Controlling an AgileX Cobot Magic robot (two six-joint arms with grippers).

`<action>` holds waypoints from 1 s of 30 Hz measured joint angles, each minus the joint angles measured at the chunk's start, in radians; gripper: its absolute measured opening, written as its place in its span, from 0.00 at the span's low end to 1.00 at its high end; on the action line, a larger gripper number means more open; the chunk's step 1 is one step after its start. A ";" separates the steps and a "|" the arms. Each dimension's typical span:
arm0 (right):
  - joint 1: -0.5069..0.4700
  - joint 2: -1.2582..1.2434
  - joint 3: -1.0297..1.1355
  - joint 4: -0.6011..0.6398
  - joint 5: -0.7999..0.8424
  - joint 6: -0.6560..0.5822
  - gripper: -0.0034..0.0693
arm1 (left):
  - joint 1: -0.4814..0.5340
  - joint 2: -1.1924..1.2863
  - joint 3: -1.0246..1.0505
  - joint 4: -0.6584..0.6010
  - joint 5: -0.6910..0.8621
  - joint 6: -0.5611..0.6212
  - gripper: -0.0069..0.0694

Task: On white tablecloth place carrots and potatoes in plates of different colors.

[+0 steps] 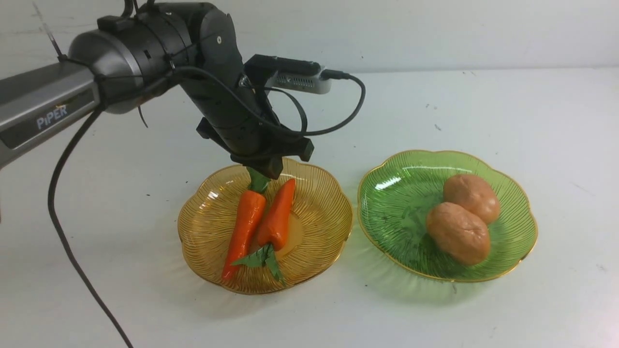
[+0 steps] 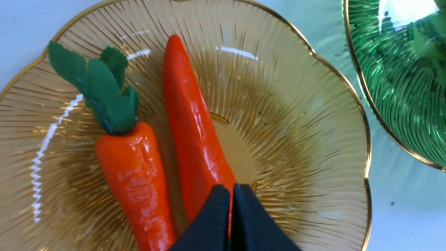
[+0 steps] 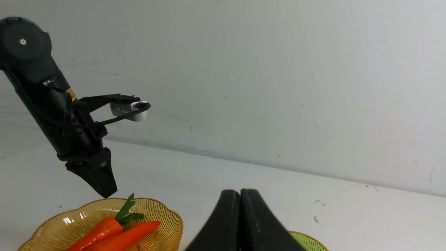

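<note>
Two glossy orange toy carrots (image 1: 261,217) lie in the amber ribbed plate (image 1: 208,232); left pincer (image 1: 265,170) hovers above, pressed together, empty; right pincer (image 3: 239,195) likewise closed.

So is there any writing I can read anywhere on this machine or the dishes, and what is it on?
"PiPER": pale letters on the grey side of the left arm, seen in the front view.
Small yellow sticker on the same arm, seen from the right wrist view: too small to read.
Yellow plate, green plate, carrots, potatoes: no writing.
</note>
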 joint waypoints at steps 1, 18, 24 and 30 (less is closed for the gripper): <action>0.000 0.000 0.000 0.000 0.000 0.000 0.03 | 0.000 0.000 0.000 0.000 0.000 0.000 0.09; -0.195 -0.216 0.269 0.034 0.025 0.000 0.03 | 0.001 -0.204 -0.002 0.284 0.232 -0.056 0.09; -0.323 -0.250 0.361 0.063 0.110 0.000 0.03 | 0.003 -0.284 0.013 0.356 0.235 -0.080 0.09; -0.392 -0.250 0.361 0.081 0.167 0.000 0.03 | 0.003 -0.437 0.108 0.361 0.241 -0.081 0.09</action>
